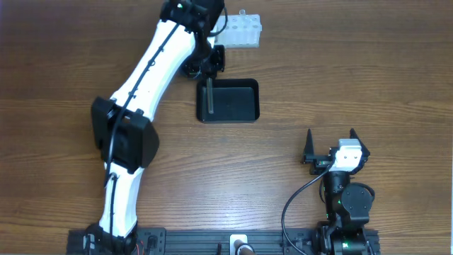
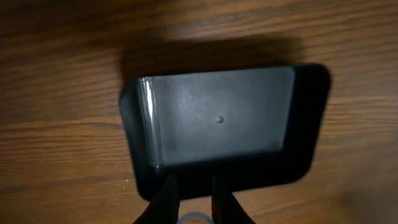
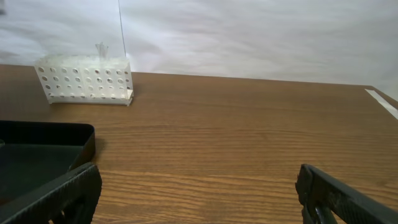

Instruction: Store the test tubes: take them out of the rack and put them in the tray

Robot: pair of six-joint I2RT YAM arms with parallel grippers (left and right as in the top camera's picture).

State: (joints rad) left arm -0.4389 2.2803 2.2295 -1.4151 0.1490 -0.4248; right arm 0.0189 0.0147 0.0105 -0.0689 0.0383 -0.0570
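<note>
The white perforated rack stands at the table's far side, with a clear test tube sticking up from it. Just in front lies the black tray. My left gripper hovers over the tray's far edge, fingers close together on a clear rounded rim of what looks like a test tube. My right gripper stands open near its base, holding nothing.
Bare wooden tabletop surrounds the tray and rack. The left arm's white links stretch diagonally across the left half. A white wall rises behind the table's far edge.
</note>
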